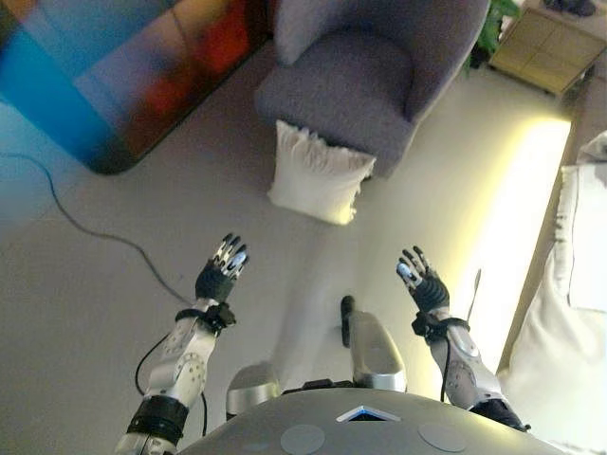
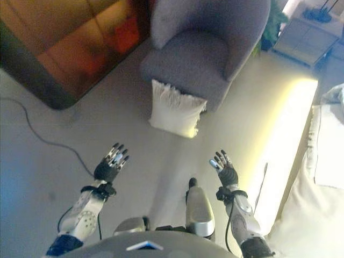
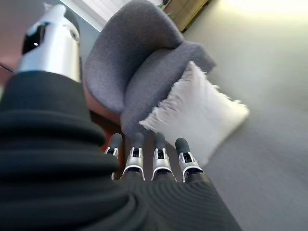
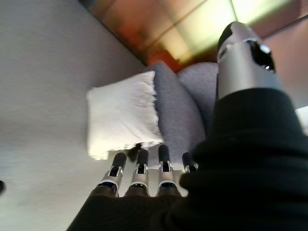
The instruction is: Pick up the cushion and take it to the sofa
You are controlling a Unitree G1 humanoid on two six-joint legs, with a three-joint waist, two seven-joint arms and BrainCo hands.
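Fingers: left hand (image 1: 220,272) and right hand (image 1: 421,282) both straight and spread, holding nothing, raised over the floor (image 1: 114,303) at 7 and 5 o'clock. Cushion (image 1: 318,174): white, fringed, on the floor at 12 o'clock, leaning against the grey armchair (image 1: 370,76), well apart from both hands.

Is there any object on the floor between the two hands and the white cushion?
No. Only bare floor lies between the left hand, the right hand and the cushion, which leans against the grey armchair.
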